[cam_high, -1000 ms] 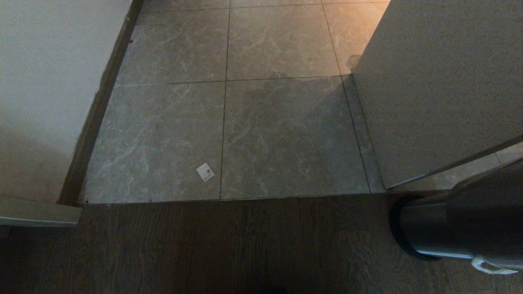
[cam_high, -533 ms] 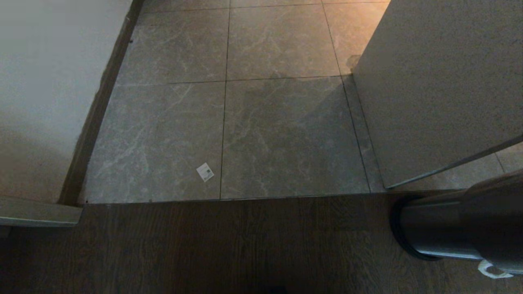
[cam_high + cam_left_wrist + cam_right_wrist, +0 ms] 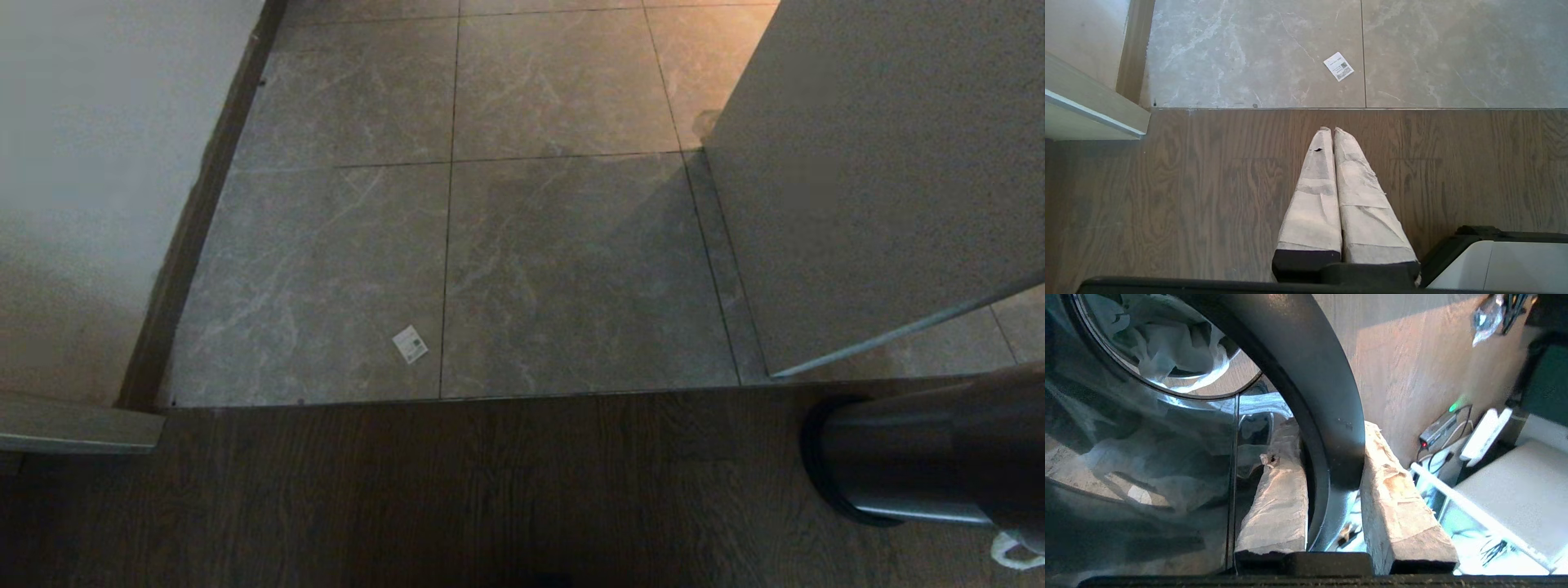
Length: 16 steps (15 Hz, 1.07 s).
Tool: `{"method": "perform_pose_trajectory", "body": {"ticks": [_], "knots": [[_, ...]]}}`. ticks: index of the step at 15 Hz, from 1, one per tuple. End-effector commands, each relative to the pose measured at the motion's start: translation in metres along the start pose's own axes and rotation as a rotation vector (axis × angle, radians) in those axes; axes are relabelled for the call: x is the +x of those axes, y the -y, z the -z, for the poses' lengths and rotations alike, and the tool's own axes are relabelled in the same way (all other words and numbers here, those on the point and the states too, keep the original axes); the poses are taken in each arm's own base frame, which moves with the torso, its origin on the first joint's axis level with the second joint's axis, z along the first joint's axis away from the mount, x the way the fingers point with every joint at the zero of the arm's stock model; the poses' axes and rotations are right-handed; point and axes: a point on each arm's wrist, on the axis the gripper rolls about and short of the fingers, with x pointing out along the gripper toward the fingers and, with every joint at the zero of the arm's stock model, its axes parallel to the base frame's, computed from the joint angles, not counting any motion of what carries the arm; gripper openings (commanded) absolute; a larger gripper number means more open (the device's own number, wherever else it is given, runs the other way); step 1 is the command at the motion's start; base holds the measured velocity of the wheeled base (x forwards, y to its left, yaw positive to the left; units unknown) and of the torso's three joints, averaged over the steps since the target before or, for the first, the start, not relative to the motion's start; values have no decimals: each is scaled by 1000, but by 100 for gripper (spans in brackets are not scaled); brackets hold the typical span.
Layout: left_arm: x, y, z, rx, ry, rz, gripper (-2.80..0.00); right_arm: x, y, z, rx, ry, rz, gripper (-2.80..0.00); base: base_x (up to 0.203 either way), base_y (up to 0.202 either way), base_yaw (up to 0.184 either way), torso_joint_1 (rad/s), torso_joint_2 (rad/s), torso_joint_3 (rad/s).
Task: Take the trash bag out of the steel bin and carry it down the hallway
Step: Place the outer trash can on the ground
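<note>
The right gripper (image 3: 1331,457) was clamped across the black rim of the steel bin (image 3: 906,465), held upright, long axis about vertical, with the trash bag (image 3: 1167,351) inside; the left gripper (image 3: 1331,132), fingers together, hung idle over the floor

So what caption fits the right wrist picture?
Right claw clamps the steel bin by its black rim.

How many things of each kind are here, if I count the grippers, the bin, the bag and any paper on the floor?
steel bin: 1
trash bag: 1
paper label on the tiles: 1
grippers: 2 (left gripper, right gripper)
Total: 5
</note>
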Motion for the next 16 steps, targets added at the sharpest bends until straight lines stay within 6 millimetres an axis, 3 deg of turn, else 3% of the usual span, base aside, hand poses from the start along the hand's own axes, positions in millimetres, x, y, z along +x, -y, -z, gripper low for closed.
{"method": "perform_pose_trajectory", "body": {"ticks": [1, 7, 12, 16], "knots": [[0, 0, 0, -1, 0, 0, -280, -5, 10, -4, 14, -12, -4, -280, 0, 0, 0, 0, 0, 0], [0, 0, 0, 0, 0, 0, -280, -16, 26, -8, 29, -11, 49, -280, 0, 0, 0, 0, 0, 0], [0, 0, 0, 0, 0, 0, -280, 5, 57, 1, 71, -42, 56, -280, 0, 0, 0, 0, 0, 0], [0, 0, 0, 0, 0, 0, -280, 36, 103, 19, 130, -77, 71, -280, 0, 0, 0, 0, 0, 0]]}}
